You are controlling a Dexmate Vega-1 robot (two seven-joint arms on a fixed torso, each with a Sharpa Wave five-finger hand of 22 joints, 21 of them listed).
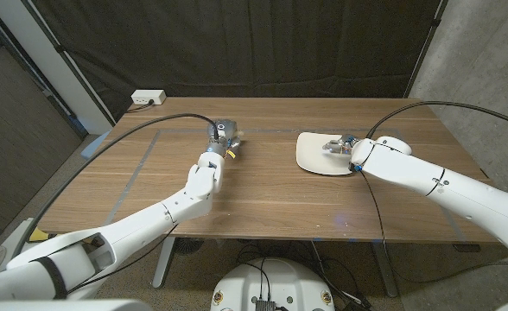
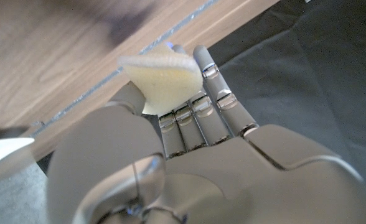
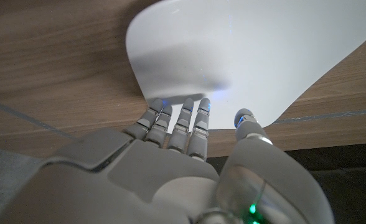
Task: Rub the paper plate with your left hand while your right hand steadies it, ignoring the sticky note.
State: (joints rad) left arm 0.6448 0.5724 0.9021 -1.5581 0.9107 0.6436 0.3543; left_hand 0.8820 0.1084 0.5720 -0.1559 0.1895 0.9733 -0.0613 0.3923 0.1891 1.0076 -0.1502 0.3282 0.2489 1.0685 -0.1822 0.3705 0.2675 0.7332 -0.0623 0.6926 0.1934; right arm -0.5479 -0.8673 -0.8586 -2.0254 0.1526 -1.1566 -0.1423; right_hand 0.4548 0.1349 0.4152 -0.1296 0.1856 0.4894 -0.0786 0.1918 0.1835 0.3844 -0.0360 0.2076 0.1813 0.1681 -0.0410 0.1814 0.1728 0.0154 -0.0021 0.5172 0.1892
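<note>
Dark curtain [image 1: 263, 43] hangs behind the wooden table [image 1: 271, 203], w/ a white power strip [image 1: 148, 98] on the far left corner and pale tape lines [image 1: 142, 164] running across the left part of the tabletop.

Your paper plate [image 1: 316, 154] sits on the right half of the table, toward the far side. Your right hand [image 1: 347, 152] is at the plate's right rim; in the right wrist view the fingertips [image 3: 198, 111] touch the edge of the plate [image 3: 245, 56], fingers stretched out, thumb alongside just inside the rim. It grasps nothing, just rests against the plate.

Your left hand [image 1: 217, 147] is well apart from the plate, over the left-centre of the table, near the tape lines. In the left wrist view it pinches a pale yellow sponge-like pad [image 2: 161, 78] btwn thumb and fingers [image 2: 205, 93], w/ the pad near the fingertips. In the head view the hand is partly blurred, but the pad is held up off the wood.

Bare wood lies btwn the two hands. Cables [image 1: 142, 134] run back along both arms.
</note>
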